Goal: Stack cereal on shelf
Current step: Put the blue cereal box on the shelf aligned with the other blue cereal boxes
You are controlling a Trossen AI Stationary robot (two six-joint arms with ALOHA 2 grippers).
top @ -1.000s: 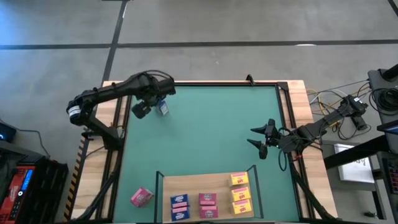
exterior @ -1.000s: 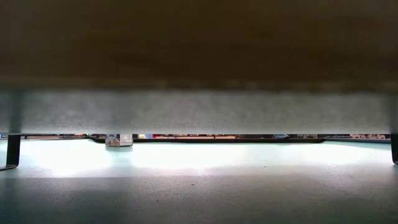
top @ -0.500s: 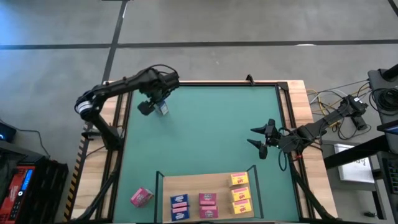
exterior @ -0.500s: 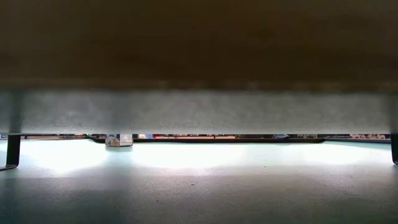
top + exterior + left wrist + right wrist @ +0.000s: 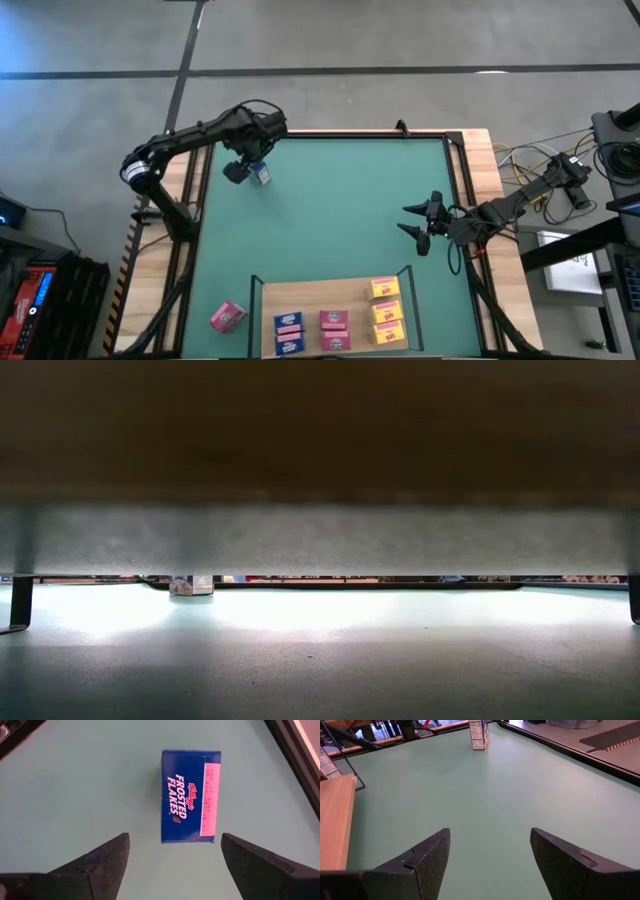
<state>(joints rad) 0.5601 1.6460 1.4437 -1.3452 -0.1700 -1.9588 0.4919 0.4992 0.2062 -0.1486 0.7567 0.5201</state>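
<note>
The blue cereal box (image 5: 189,796) stands alone on the green mat (image 5: 340,220) near its far left corner, well apart from the shelf (image 5: 330,295) at the near edge; in the left wrist view it lies straight ahead of the left gripper (image 5: 172,865), between the lines of the two fingers (image 5: 102,857) but beyond their tips, touching neither; its long axis runs along the gripper's line of approach, so the narrow width faces the gap. The left gripper (image 5: 247,168) is much the nearer of the two; its jaws stand wide, wider than the box, and hold nothing.

The left arm reaches from its base at the left edge across the far left corner of the mat, the wrist bent downward over the box (image 5: 261,173); judged from this pose, the step in hand is the pick of this box, and the coming move calls for a short advance until the fingers flank its sides.

The right gripper (image 5: 418,222) waits above the right half of the mat, nothing between its fingers, though they show apart in the right wrist view; the same box (image 5: 479,734) shows far off.

Seven boxes already rest on the shelf: yellow (image 5: 386,309), pink (image 5: 334,329), blue (image 5: 288,332); one pink box (image 5: 227,317) lies on the mat left of the shelf.
</note>
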